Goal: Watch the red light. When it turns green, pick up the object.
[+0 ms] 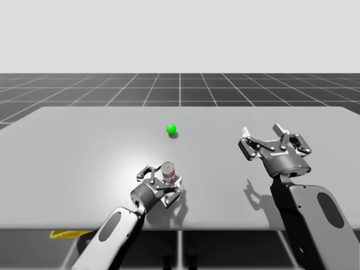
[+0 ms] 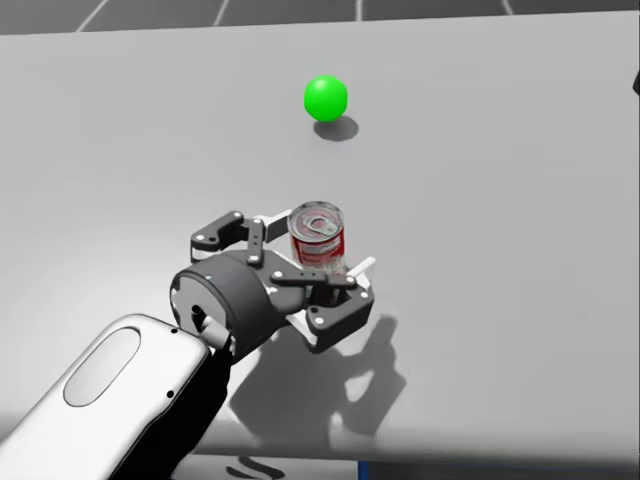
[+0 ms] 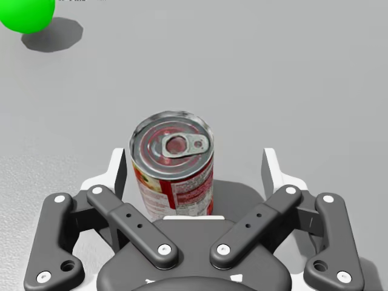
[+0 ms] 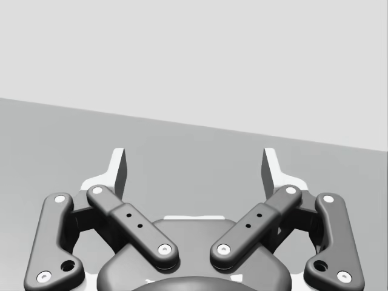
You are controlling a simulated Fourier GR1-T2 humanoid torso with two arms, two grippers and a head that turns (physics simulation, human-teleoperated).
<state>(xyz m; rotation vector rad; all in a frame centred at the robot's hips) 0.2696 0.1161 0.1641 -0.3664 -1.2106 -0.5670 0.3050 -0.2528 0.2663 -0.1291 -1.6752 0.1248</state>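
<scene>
Your left jaws: spread open, gripping nothing | red can (image 3: pixel 173 176) upright between them, off-centre, close to one finger | risk: closing may shove or tip it | light (image 2: pixel 326 98) ahead, green | right jaws: open, well apart over desk (image 1: pixel 67 146)

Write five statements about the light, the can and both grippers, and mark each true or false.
1. The light is green. True.
2. The red can lies on its side. False: it stands upright on the table.
3. The red can stands between the fingers of my left gripper. True.
4. My left gripper is shut on the red can. False: its fingers stand open, with a gap beside the can.
5. My right gripper holds the light. False: it is open and empty, well away from the light.
</scene>
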